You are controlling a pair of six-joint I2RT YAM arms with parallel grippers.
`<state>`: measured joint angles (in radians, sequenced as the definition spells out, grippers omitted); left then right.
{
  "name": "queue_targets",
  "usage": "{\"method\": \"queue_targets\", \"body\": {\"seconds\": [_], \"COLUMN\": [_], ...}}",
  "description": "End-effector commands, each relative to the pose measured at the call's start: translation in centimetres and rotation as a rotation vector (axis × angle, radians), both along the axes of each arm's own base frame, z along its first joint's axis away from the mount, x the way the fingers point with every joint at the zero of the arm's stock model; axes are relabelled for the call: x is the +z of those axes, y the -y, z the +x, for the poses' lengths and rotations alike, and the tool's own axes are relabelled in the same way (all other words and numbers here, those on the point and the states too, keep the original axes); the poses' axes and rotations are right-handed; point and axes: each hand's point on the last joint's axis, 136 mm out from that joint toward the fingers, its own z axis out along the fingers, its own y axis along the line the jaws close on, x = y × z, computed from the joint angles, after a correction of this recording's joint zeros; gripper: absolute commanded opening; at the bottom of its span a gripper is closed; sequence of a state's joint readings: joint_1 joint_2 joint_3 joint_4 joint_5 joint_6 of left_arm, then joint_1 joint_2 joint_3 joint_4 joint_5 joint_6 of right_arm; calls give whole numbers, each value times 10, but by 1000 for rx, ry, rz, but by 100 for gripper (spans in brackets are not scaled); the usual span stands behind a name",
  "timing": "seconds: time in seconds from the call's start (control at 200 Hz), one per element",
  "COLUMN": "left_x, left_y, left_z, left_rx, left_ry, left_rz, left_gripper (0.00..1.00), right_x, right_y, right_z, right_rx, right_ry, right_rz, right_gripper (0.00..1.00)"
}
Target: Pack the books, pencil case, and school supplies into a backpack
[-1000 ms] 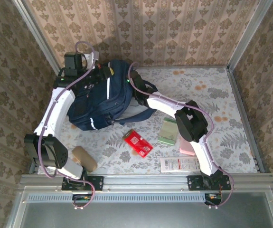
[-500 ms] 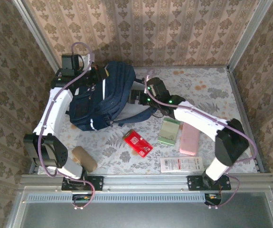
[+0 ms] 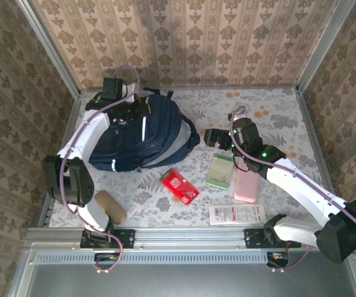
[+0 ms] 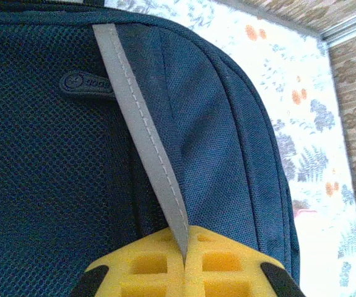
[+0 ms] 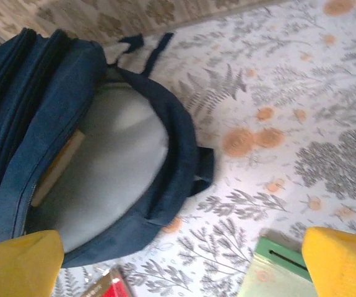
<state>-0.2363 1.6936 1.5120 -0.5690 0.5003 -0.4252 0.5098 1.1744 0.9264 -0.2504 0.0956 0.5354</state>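
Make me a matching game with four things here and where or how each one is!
Things:
1. backpack
2. red packet
3. long white packet
4. right pincer

Places or states:
a. open wide, holding nothing
b. on the near side of the pink case
c. pinched by the left pincer
d. flat on the table, just left of the pale green packet

Pairs: 1-c, 2-d, 3-b, 4-a.
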Motion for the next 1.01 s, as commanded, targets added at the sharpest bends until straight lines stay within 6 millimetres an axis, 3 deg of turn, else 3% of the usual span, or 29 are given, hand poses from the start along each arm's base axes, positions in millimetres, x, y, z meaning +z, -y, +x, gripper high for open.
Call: {"method": "queue_targets", "body": {"seconds": [0.0,0.085,0.16,0.285,0.415,0.475,0.565,0.72,0.835,0.94,1.0], "left_x": [-15,-28,-38,-45,-49,-52,-54,-62,-71,-65,-59], "left_y": [-3,1,4,7,1,-3,-7,-11,-13,-10,-9], "left_z": [4,4,1,-3,-11,-18,-28,-44,-51,-59,-66], "left_rx": [-6,-19,-29,-36,-25,-9,5,-5,12,11,18], "left_ry": [-10,-42,-66,-96,-126,-139,-134,-92,-80,-66,-73], "left_rz": [49,52,40,8,1,-11,-15,31,33,53,68], "left_gripper": [4,7,12,42,55,57,59,61,61,62,62], "right_x": [-30,-47,-61,-75,-105,-117,-121,-140,-154,-166,-167], "right_y": [-10,-27,-29,-42,-63,-73,-89,-106,-118,-130,-135], "right_z": [-23,-39,-48,-58,-70,-82,-84,-70,-61,-58,-61], "right_rx": [63,194,221,318,440,527,566,593,608,615,621], "right_ry": [-164,-230,-298,-298,-409,-485,-523,-539,-559,-495,-505], "right_rz": [12,9,-65,-145,-208,-245,-178,-179,-180,-217,-256], "right_gripper": [100,100,100,100,96,92,87,81,66,59,50]}}
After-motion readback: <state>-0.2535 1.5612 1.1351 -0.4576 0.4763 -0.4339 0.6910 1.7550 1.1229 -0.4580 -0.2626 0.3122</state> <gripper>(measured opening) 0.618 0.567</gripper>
